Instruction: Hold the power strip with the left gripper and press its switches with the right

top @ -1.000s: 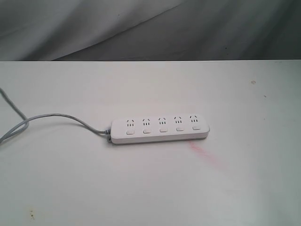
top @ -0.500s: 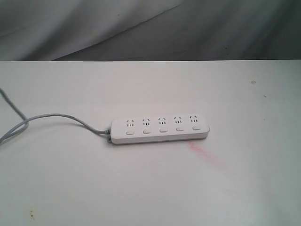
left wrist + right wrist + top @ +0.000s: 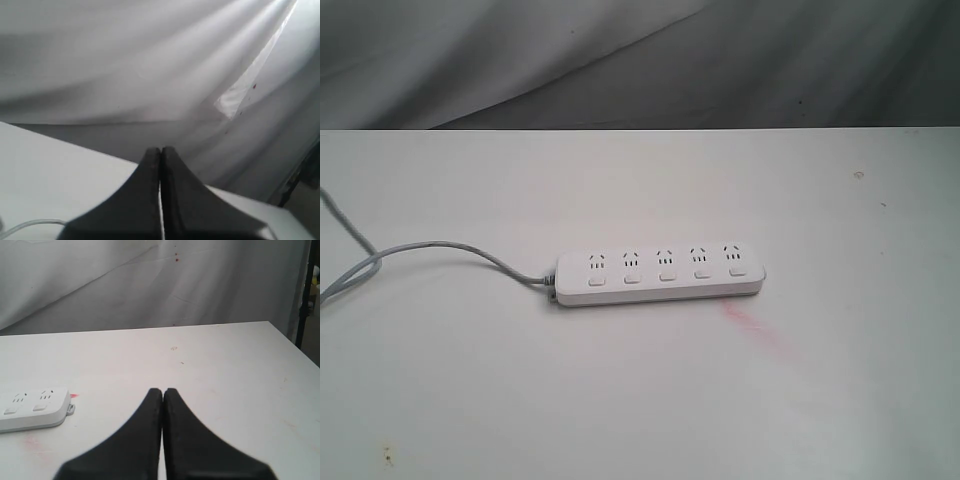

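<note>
Both my left end effector (image 3: 161,150) and my right end effector (image 3: 162,390) are clenched on nothing, black fingers pressed together. The long flat white plastic power strip (image 3: 660,275) lies mid-bench (image 3: 620,400), with its five small white switches (image 3: 667,276) facing up, which I judge suits pressing from above. Its grey-white cord (image 3: 450,247) trails toward my left side. The strip's end sits well apart from my right fingertips, and I touch it with neither.
</note>
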Available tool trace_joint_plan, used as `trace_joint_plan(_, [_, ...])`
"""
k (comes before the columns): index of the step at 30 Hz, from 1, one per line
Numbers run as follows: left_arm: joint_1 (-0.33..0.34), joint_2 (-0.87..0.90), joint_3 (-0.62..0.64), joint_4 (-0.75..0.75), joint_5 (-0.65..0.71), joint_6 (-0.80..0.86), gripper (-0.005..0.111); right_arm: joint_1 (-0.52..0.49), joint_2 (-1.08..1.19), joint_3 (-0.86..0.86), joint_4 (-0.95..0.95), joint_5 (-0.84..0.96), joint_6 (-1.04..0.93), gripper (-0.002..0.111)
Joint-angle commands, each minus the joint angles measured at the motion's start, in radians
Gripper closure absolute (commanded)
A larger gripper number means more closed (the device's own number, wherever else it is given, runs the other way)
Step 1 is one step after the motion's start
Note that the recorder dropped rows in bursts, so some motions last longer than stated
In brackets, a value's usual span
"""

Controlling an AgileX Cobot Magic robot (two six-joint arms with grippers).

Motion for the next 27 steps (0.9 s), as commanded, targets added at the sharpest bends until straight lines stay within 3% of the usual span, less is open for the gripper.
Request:
trace_joint_plan(1, [0.002, 0.204, -0.202, -0.004, 0.193, 0.181, 0.107, 0.0, 0.003, -0.006, 0.004, -0.004, 0.005, 0.108])
trace_joint_plan(6, [0.002, 0.409, -0.423, -0.006, 0.355, 0.315, 0.107, 0.0, 0.003, -0.006, 0.004, -0.004, 0.005, 0.108])
trace_joint_plan(12, [0.002, 0.647, -0.64, -0.094, 0.565, 0.589, 0.107, 0.0, 0.003, -0.006, 0.004, -0.004, 0.005, 0.108])
trace_joint_plan(22, [0.002, 0.887, -0.69, -0.112, 0.565, 0.895, 0.107, 0.0, 0.003, -0.006, 0.004, -0.004, 0.005, 0.108])
trace_joint_plan(27, [0.0, 0.995, -0.69, -0.257, 0.607, 1.18, 0.107, 0.0, 0.003, -0.006, 0.004, -0.004, 0.005, 0.108])
